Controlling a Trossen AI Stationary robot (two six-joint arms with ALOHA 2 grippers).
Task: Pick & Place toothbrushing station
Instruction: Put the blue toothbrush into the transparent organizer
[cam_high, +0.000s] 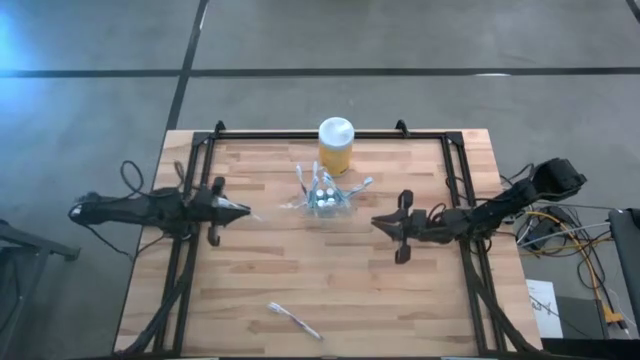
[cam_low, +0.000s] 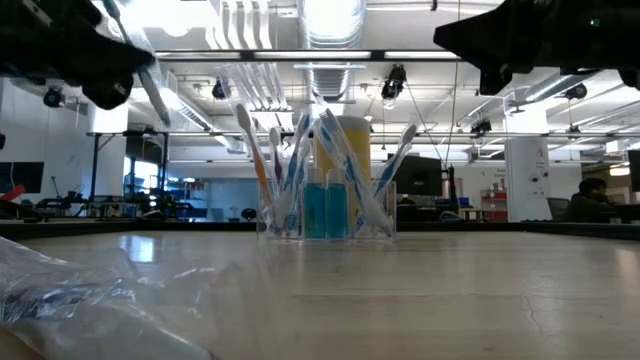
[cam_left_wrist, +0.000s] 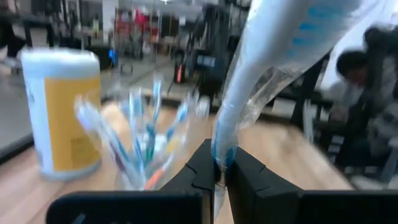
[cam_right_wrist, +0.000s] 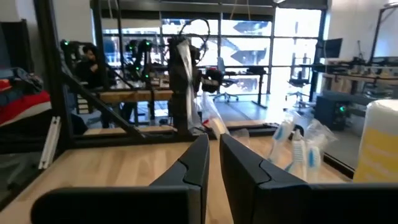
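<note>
The toothbrushing station (cam_high: 325, 196) is a small see-through holder standing on the table's far middle, with several toothbrushes and white-capped tubes upright in it; the low view shows the station (cam_low: 325, 205) too. My left gripper (cam_high: 240, 212) hovers left of it, shut on a toothbrush in a clear wrapper (cam_left_wrist: 273, 56). My right gripper (cam_high: 378, 222) hovers right of the station, shut, with nothing between its fingers (cam_right_wrist: 199, 162). Another wrapped toothbrush (cam_high: 293, 320) lies flat near the table's front edge. My left gripper pinches the wrapped toothbrush between its two fingers around its middle, wrapper and all. The fingers come level from the table's left. The toothbrush sticks out past the fingertips toward the station (cam_high: 255, 215), lifted clear of the table.
A tall yellow jar with a white lid (cam_high: 335, 145) stands just behind the station. A black frame (cam_high: 300, 134) runs along the table's far and side edges. Mostly bare wood lies between the station and the front edge. A person (cam_low: 592, 195) sits in the room beyond.
</note>
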